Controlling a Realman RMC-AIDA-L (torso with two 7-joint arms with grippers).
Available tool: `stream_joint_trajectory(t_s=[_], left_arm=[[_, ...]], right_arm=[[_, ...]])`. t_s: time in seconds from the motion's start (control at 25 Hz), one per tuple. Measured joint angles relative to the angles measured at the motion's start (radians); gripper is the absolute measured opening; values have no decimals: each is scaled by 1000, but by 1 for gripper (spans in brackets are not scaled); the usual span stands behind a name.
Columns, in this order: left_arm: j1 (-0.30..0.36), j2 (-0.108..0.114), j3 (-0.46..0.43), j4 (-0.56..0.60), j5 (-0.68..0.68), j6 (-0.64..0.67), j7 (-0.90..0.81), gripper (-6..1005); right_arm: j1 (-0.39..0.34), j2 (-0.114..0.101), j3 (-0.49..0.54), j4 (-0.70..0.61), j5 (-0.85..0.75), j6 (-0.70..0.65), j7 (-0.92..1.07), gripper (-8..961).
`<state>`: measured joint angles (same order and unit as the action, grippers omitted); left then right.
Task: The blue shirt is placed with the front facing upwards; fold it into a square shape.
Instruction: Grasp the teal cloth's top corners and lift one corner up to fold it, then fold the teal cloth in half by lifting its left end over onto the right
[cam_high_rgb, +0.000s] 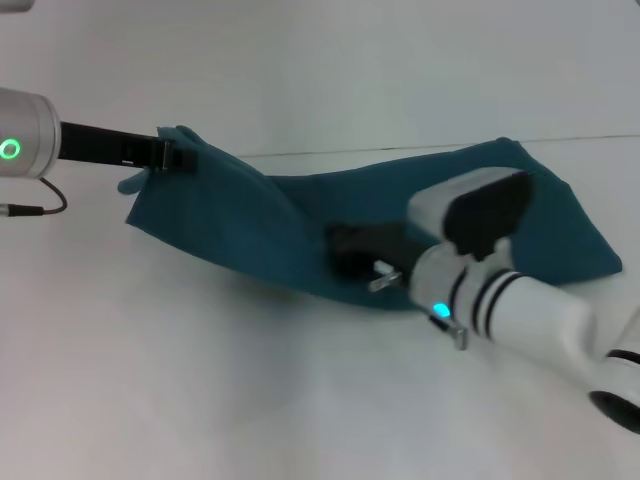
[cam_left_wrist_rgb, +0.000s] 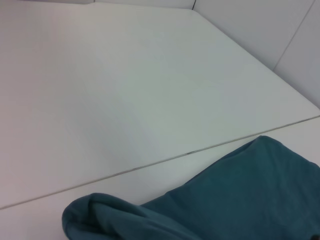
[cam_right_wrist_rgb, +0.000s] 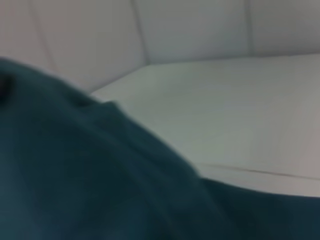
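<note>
The blue shirt (cam_high_rgb: 300, 205) lies crumpled across the middle of the white table, with no lettering showing. My left gripper (cam_high_rgb: 182, 153) is at its far left corner, shut on a raised bunch of cloth. My right gripper (cam_high_rgb: 342, 250) is at the shirt's near edge in the middle, shut on the fabric. A taut ridge of cloth runs between the two grippers. The left wrist view shows the shirt (cam_left_wrist_rgb: 240, 190) with a rolled edge close by. Dark cloth of the shirt (cam_right_wrist_rgb: 75, 175) fills most of the right wrist view.
The white table (cam_high_rgb: 200, 380) stretches in front of the shirt and to the left. A thin seam (cam_high_rgb: 350, 152) crosses the table behind the shirt. White walls rise beyond the table's far edge (cam_left_wrist_rgb: 280, 70).
</note>
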<state>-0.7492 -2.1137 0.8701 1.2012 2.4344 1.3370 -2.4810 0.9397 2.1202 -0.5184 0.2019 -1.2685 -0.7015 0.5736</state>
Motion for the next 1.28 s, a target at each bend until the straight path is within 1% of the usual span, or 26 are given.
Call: stream_joint_trajectory(t_s=[0.16,0.28,0.36,0.48,0.56,0.64,0.72,0.76,0.8,0.96,1.12,1.28], left_arm=[[-1,-3,-3,37,0,10,-3,62],[0,-4,-4,51,-5,12,-3,62],[0,-1,-5,52,-9,13,-3,63],[2,2,-8,56,-10,19,-4,63],[2,5,-17,63,-11,29,-4,63],[0,5,-27,69,-13,35,-4,63],[1,6,-32,75,-18,37,-4,63],[2,6,-32,76,-21,38,-4,63],[2,6,-33,78,-26,38,-4,63],[1,6,-33,81,-34,43,-4,63],[-1,6,-32,85,-37,50,-1,63],[-2,6,-32,95,-56,53,1,63]], right_arm=[[54,1,20,59,-59,21,8,7],[62,0,88,84,-128,19,5,9],[27,-6,149,89,-157,-23,0,10],[-68,-16,231,57,-162,-114,3,12],[-115,-17,276,24,-162,-141,8,14],[-125,-17,302,7,-162,-127,10,15],[-105,-16,305,4,-165,-93,9,16],[-65,-11,303,9,-182,-41,5,17],[-65,-11,303,9,-182,-41,5,18],[24,-6,308,50,-237,74,1,20],[90,0,312,105,-279,99,5,23],[125,1,355,147,-340,127,5,25]])
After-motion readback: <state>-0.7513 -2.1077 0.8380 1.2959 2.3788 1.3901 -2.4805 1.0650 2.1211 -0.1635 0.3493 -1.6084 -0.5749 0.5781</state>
